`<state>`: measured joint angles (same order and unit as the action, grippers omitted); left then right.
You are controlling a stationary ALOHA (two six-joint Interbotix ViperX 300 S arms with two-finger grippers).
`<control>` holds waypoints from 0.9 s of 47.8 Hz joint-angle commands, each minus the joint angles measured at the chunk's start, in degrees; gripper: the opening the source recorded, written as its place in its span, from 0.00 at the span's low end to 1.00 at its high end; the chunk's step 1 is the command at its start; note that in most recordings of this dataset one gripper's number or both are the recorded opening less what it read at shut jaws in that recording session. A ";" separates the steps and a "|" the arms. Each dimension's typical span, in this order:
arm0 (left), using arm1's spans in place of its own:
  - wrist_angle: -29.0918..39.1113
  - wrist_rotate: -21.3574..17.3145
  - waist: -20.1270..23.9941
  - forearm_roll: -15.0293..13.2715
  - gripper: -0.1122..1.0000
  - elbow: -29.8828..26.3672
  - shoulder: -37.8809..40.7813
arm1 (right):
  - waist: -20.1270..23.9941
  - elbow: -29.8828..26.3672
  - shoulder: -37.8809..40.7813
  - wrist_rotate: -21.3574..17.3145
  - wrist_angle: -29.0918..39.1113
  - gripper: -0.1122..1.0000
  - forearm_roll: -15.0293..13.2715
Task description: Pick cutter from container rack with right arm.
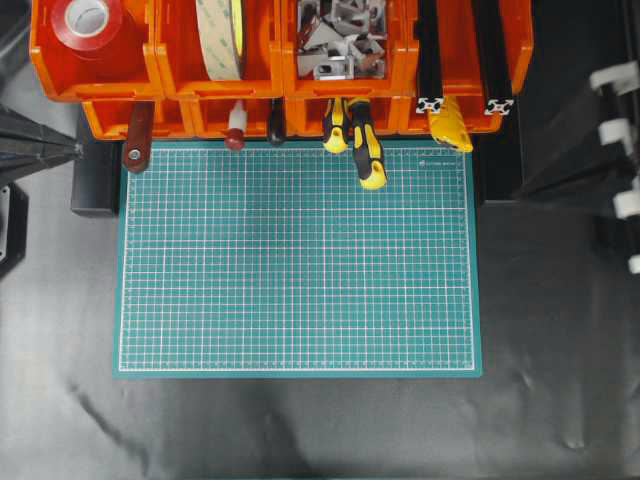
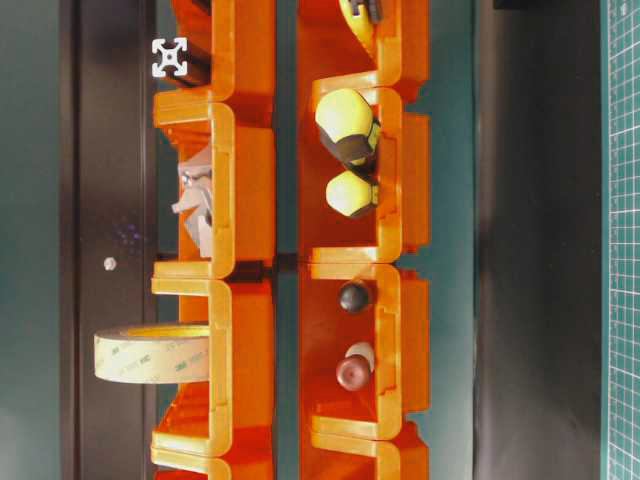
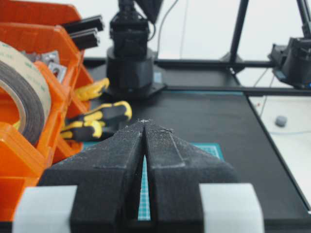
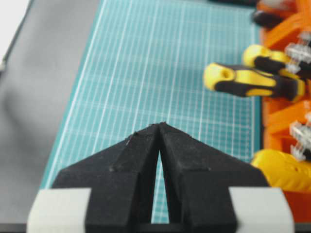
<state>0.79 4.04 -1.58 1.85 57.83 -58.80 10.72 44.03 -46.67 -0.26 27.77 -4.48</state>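
Yellow cutter sits in lower-right bin of orange container rack, sticking out over green mat, while I see right gripper w/ tips pressed together, holding nothing, just beside it; left gripper closed too.

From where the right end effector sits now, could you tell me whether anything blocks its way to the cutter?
Nothing visible does. The right end effector, shut and empty, points toward the green mat; the cutter pokes from the container rack just beside it, apart from the screwdrivers.
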 commanded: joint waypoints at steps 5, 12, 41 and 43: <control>0.35 0.26 0.88 0.18 0.10 -1.76 -0.26 | 5.36 -10.90 7.47 -1.05 15.29 0.11 -9.84; 0.35 0.44 0.97 0.18 0.10 -1.85 -0.35 | 11.16 -15.38 12.39 -4.66 28.04 0.11 -21.18; 0.35 0.70 1.23 0.18 0.10 -2.11 -1.58 | 26.46 -5.54 22.59 -36.91 37.97 0.11 -48.78; 0.35 0.70 1.14 0.26 0.10 -2.11 -1.58 | 26.46 -5.01 23.12 -37.44 37.97 0.11 -49.66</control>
<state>1.41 4.48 -0.44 1.85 57.39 -60.64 37.00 38.67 -24.17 -36.74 65.30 -52.21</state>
